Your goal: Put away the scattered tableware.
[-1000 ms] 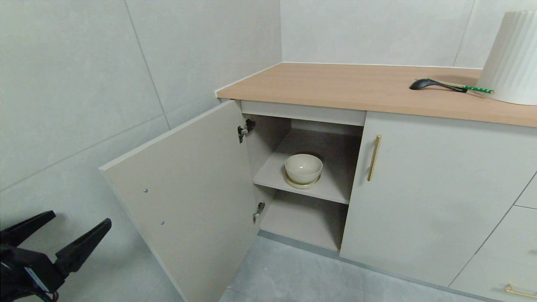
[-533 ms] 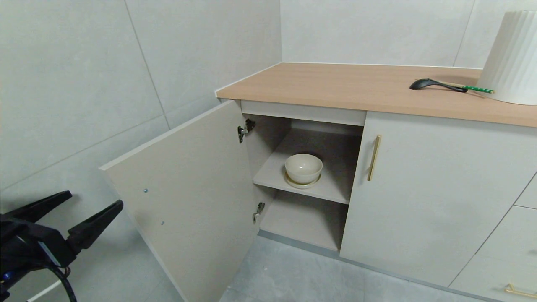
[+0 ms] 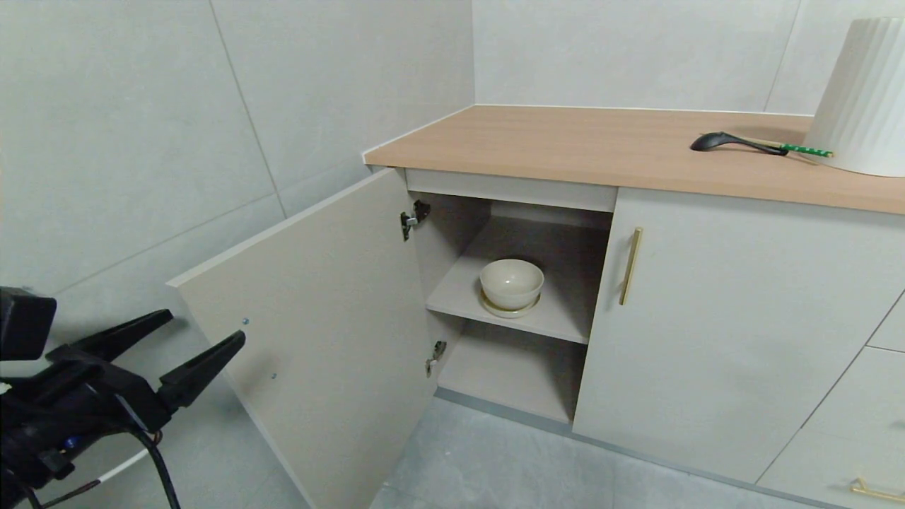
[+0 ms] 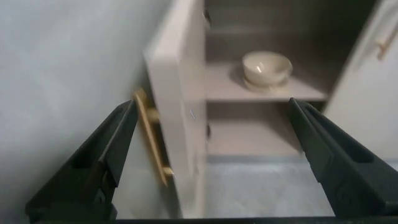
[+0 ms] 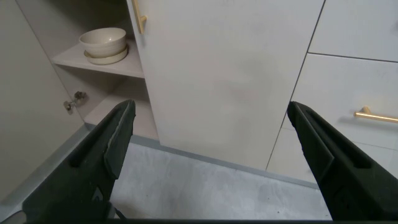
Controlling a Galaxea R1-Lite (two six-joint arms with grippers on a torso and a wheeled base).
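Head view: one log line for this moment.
left gripper: open, beside open cabinet door | right gripper: open, empty | bowl: on shelf | spoon: on countertop

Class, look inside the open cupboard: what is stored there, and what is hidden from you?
In the cupboard, on the upper shelf, a cream bowl sits on a small plate. Whatever lies behind the closed right door is hidden.
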